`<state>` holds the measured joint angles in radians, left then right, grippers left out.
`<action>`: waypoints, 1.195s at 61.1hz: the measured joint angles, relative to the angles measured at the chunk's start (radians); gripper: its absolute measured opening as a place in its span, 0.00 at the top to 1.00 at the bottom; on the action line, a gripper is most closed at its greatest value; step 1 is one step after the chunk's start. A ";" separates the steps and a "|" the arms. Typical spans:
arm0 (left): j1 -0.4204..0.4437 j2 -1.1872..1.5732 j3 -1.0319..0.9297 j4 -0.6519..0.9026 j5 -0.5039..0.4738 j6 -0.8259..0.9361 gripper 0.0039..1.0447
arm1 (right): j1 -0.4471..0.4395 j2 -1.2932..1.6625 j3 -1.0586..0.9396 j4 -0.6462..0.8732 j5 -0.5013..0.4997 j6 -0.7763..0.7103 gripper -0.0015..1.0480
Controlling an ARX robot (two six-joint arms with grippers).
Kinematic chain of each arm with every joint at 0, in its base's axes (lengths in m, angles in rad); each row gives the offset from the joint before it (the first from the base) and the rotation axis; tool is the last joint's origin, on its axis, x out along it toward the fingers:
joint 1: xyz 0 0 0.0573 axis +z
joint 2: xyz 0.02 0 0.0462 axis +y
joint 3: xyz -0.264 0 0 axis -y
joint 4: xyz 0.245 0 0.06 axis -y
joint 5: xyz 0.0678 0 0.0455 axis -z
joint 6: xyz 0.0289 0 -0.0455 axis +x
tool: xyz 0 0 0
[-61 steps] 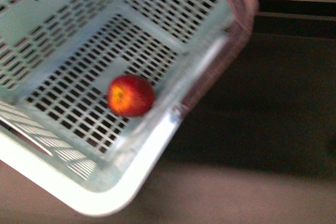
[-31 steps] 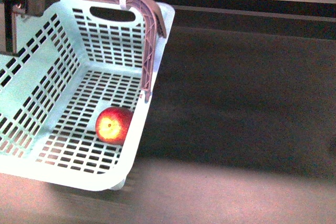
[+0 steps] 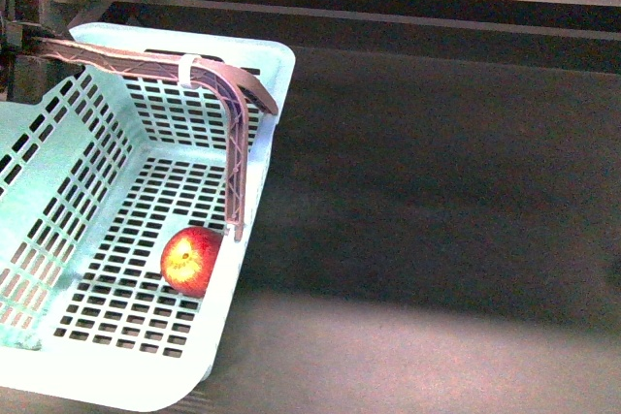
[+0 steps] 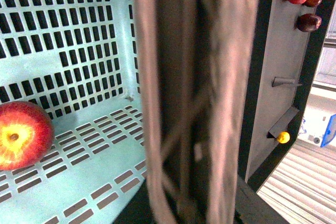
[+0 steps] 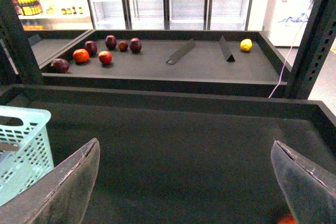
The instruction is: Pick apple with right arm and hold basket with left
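Note:
The pale mint-green basket fills the left of the front view, with its brown ribbed handle raised across its top. The red apple with a yellow-orange patch lies on the slotted floor against the basket's right wall. My left gripper shows at the far left, shut on the handle's end. In the left wrist view the handle fills the middle and the apple lies to the left of it. My right gripper is open and empty over the dark shelf, right of the basket's corner.
The basket sits on a dark shelf surface with a raised back edge. A farther shelf holds several small dark-red and red fruits, a yellow fruit and two metal dividers. Glass-door fridges stand behind.
The basket has swung from close under the camera to the left and farther off, with its handle now up. The apple has stayed by the right wall.

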<state>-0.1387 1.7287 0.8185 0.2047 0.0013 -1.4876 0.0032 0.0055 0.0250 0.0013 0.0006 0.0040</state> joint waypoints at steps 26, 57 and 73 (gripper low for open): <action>-0.139 -0.365 -0.157 -0.066 -0.270 -0.066 0.07 | 0.000 0.000 0.000 0.000 0.000 0.000 0.09; -0.086 -0.529 -0.515 0.697 -0.219 1.221 0.57 | 0.000 0.000 0.000 0.000 0.000 0.000 0.09; -0.004 -0.710 -0.659 0.647 -0.136 1.456 0.97 | 0.000 0.000 0.000 0.000 0.000 0.000 0.09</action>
<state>-0.1429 1.0187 0.1593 0.8516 -0.1345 -0.0319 0.0032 0.0055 0.0250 0.0013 0.0010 0.0040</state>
